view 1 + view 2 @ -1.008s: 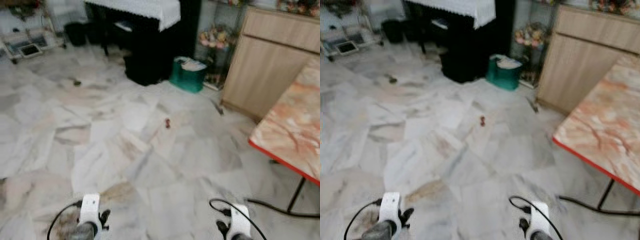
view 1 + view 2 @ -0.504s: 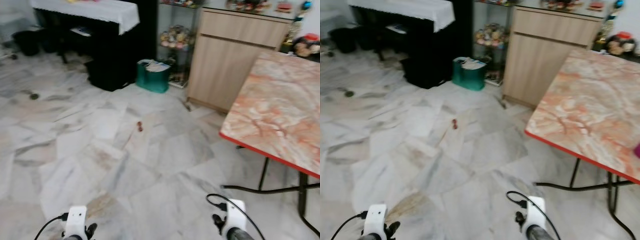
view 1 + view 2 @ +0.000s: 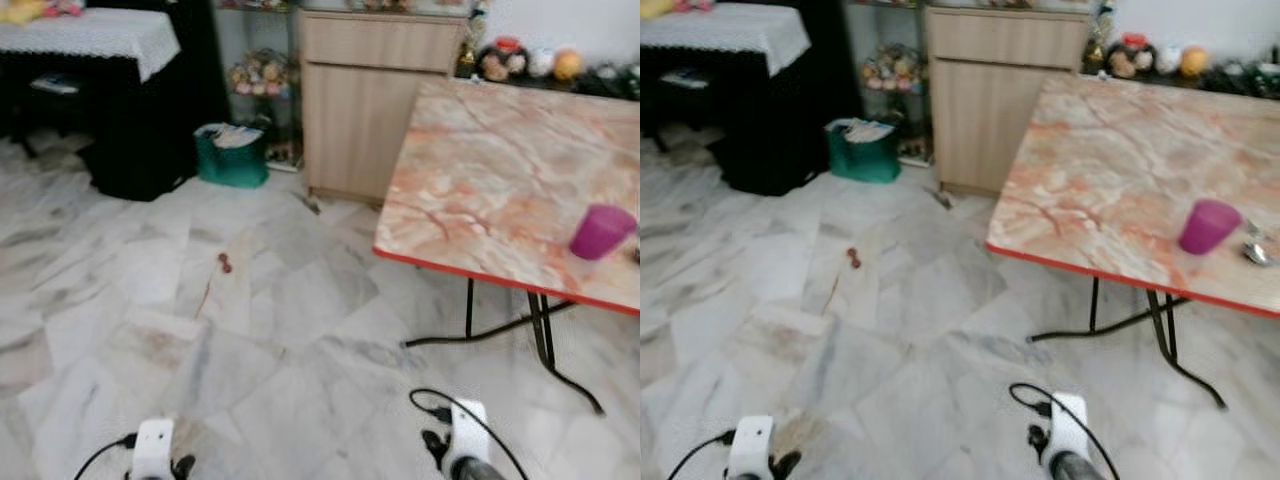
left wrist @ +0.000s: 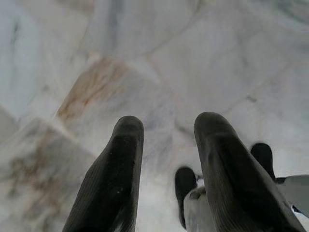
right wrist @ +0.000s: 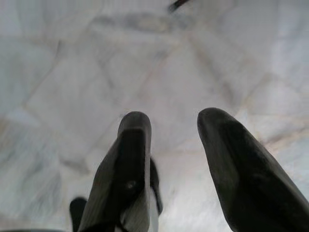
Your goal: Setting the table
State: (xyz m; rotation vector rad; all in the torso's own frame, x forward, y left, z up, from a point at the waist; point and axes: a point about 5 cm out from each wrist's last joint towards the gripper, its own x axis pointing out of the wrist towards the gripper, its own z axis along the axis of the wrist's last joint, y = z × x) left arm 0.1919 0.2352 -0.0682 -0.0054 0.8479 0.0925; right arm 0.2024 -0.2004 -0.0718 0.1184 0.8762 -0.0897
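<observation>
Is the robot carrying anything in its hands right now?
No. The left hand and the right hand are both open, with only marble floor seen between the fingers. The purple cup stands on the table.

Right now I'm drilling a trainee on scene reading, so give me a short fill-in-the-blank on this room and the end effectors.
1. The purple cup stands on the ____-topped table.
2. The green bag sits on the ____.
3. The left end effector and the right end effector both have their fingers ____.

Missing words: marble; floor; open
</observation>
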